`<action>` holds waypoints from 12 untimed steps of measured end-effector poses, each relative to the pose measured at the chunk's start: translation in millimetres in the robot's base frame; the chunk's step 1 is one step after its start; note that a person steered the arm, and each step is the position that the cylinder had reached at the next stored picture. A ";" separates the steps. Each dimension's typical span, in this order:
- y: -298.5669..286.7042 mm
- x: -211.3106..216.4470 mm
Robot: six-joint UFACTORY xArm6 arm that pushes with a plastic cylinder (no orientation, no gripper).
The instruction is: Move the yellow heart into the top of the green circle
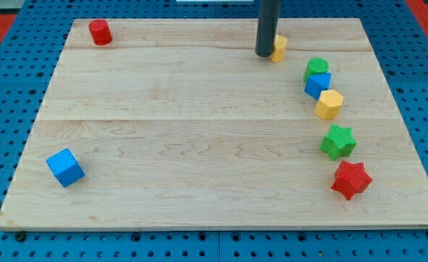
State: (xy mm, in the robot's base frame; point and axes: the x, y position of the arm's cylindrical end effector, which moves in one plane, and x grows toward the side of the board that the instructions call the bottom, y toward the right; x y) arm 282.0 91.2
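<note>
Bright, even light, sharp focus, small soft shadows beneath the blocks, no glare

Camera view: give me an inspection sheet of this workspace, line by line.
Surface: wooden board, flat, on a blue pegboard.
Job's things: yellow heart near the view's top; green circle lower to its right, apart.
Clutter: red cylinder, blue cube, blue block, yellow hexagon, green star, red star.
Grippers: one, a black rod; my tip touches the heart's left side.
Cables: nothing seen.
Surroundings: red patches at the top corners.
</note>
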 end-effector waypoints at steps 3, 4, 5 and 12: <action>34.1 7.3; 33.7 -8.3; 31.0 -47.1; 73.2 -27.6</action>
